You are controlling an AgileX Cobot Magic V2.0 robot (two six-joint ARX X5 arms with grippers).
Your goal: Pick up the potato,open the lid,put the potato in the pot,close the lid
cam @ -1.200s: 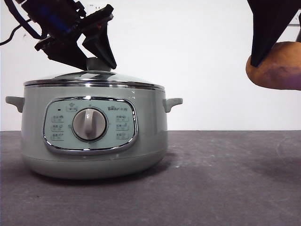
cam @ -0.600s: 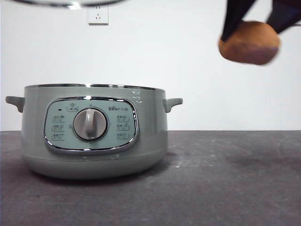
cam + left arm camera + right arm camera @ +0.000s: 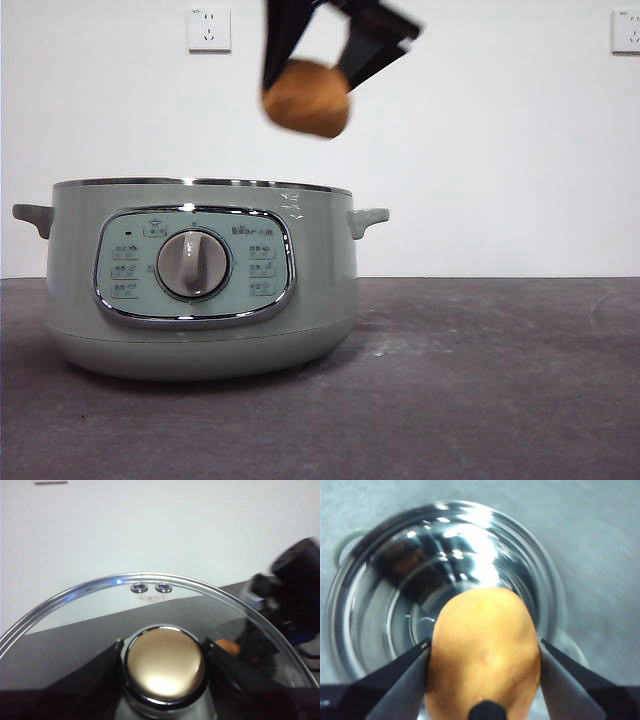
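Sage-green pot [image 3: 200, 280] stands uncovered on the dark grey desk [image 3: 480, 380], left of centre in the front view, its control panel and dial facing the camera and a small handle on each side. From the right wrist view the pot's shiny steel interior [image 3: 445, 570] lies open directly beneath.

Glass lid [image 3: 150, 610], steel-rimmed, is off the pot and out of the front view. The left wrist view shows it held up in the air, with the left gripper [image 3: 165, 660] clamped on its knob [image 3: 165, 662], one black jaw pressed to each side. Two small vent rings sit near the lid's rim.

Orange-brown potato [image 3: 306, 97] hangs in the air above the right part of the pot's opening, well clear of the rim, slightly blurred. The right gripper [image 3: 312, 85] pinches it, one black jaw on either flank; the right wrist view confirms both jaws bearing against the potato [image 3: 485, 660] skin.

White wall behind carries two sockets [image 3: 208, 29], one near each upper corner.
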